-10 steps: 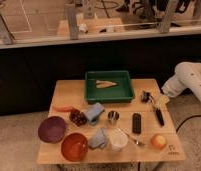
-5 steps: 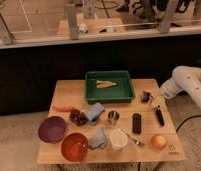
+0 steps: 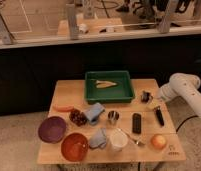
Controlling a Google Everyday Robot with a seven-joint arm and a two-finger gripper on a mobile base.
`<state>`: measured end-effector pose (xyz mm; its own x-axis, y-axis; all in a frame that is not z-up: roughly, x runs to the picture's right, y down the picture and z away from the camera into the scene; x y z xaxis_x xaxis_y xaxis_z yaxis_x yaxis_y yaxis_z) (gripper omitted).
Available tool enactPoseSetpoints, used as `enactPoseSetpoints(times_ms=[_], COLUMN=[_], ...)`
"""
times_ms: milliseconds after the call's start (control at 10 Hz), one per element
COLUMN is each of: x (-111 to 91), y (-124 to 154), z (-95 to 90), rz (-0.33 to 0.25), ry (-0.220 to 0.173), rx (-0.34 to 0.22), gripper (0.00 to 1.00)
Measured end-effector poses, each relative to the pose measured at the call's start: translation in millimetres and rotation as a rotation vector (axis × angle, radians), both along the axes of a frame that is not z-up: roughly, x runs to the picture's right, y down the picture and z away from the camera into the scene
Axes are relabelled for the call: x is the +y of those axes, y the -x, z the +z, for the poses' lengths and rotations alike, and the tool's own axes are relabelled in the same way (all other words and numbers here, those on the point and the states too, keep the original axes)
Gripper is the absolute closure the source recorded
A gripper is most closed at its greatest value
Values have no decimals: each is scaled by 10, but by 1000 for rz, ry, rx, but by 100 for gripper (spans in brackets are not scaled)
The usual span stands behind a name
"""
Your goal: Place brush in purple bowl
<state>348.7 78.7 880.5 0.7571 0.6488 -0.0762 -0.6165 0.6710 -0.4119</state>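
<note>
The gripper (image 3: pixel 146 96) is held near the brush (image 3: pixel 158 117) on the wooden table's (image 3: pixel 69 92) right; whether it is open cannot be told. The purple bowl (image 3: pixel 52 129) is set far left.

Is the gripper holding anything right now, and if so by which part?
Nothing, as far as I can see: the gripper hangs beside the green tray, and the brush lies on the table nearby, apart from it.

Here's my light wooden table (image 3: pixel 69 92), standing on pale speckled floor (image 3: pixel 16 145), with a dark low wall (image 3: pixel 39 70) right behind it. Along the top of that wall runs a pale rail (image 3: pixel 44 41) with grey posts (image 3: pixel 72 20), and there's tan flooring (image 3: pixel 39 15) beyond. My gripper (image 3: pixel 146 96) hovers over the table's right side.
</note>
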Motion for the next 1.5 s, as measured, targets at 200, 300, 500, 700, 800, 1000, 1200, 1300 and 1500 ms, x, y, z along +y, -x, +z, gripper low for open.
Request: enactPoseSetpoints(times_ms=[200,300,500,700,800,1000,1200,1300,1500], x=[62,83,86,75,78,100,152,196,257], y=[13,10,-24,-100,-140,-227,-263,-257,-222], z=[99,146,204,240,251,277,317,351,400], rz=[-3,-5,-5,5,10,23,29,27,24], ry=[-10,-14,-17,-13,-9,6,27,41,57], rx=[-7,-8,-1,18,26,41,49,50,45], gripper=[20,20,20,20,20,20,20,20,22])
